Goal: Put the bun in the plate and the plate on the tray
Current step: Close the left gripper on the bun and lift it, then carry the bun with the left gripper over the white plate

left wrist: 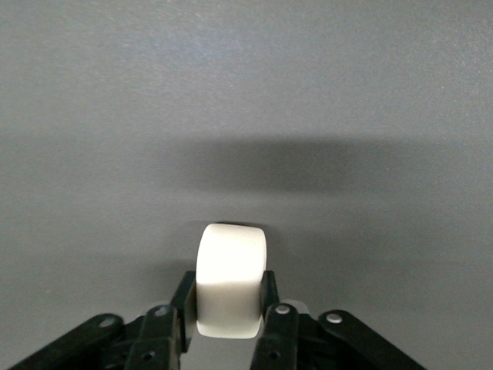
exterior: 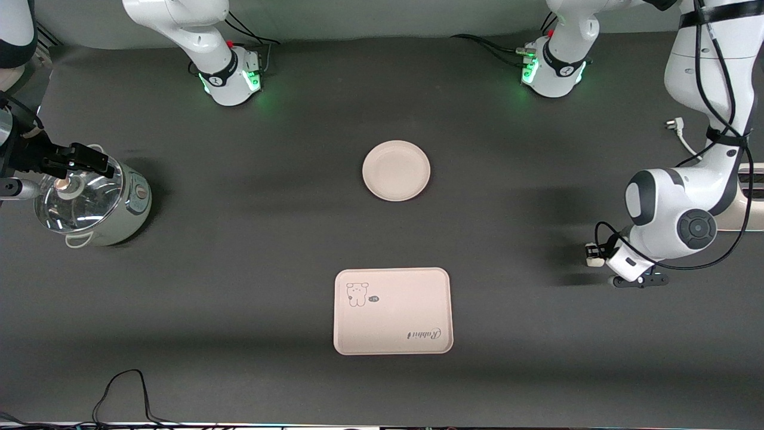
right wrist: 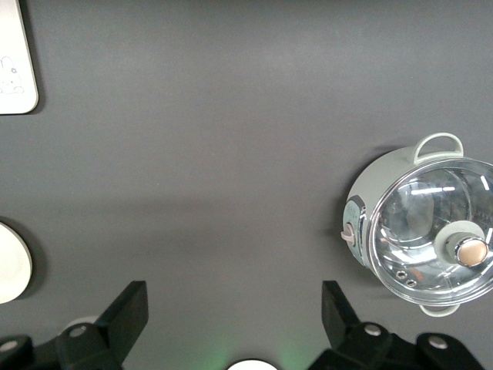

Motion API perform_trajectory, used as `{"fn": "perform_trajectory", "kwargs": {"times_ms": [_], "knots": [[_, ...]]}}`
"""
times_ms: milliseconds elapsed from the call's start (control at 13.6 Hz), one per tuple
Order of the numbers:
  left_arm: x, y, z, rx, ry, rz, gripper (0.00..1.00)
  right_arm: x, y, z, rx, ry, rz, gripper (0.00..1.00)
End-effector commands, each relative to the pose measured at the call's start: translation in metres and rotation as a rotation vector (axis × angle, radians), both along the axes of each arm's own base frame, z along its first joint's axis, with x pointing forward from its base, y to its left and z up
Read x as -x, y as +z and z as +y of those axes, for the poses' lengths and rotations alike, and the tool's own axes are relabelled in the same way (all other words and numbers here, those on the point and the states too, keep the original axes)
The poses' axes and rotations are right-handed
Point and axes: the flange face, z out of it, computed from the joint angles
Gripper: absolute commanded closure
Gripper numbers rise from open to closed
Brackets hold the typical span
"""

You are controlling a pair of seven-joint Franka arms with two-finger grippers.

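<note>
Left gripper [left wrist: 228,308] low at the left arm's end of the table, fingers [left wrist: 182,308] pressed on both flat sides of the bun [left wrist: 231,277]. Probably light and soft, easy to squash, so only gentle pressure across the middle. Plate [exterior: 396,170] and tray [exterior: 392,311] well apart from this gripper, toward the table's centre, only bare cloth between. Right gripper [right wrist: 231,324] spread wide, holding nothing, waiting above the table just beside the pot [right wrist: 420,231].

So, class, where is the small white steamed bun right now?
The small white cylinder-shaped bun sits between the fingers of the left claw, low at the left arm's end of the dark table, well away from the round cream plate.
</note>
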Motion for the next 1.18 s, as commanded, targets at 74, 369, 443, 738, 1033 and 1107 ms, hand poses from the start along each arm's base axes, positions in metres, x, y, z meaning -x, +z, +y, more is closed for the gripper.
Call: {"fn": "perform_trajectory", "kwargs": {"times_ms": [74,369,443,738,1033,1107], "knots": [[0.008,0.067,0.005,-0.004,0.006,0.032,0.79,0.001,0.004,0.004,0.019,-0.013,0.003,0.00],[0.031,0.165,0.001,-0.008,0.012,0.057,0.78,-0.002,0.008,0.002,0.017,-0.005,-0.006,0.00],[0.040,0.193,-0.001,-0.010,0.013,0.067,0.78,-0.002,0.009,0.001,0.017,-0.007,-0.008,0.00],[0.088,0.294,-0.011,-0.028,0.032,0.061,0.77,-0.001,0.008,0.000,0.018,-0.007,-0.006,0.00],[0.130,0.353,-0.018,-0.036,0.024,0.054,0.75,-0.001,0.008,0.001,0.017,-0.005,-0.005,0.00],[0.136,0.360,-0.023,-0.037,0.016,0.049,0.75,-0.001,0.008,0.000,0.018,-0.005,-0.006,0.00]]}}
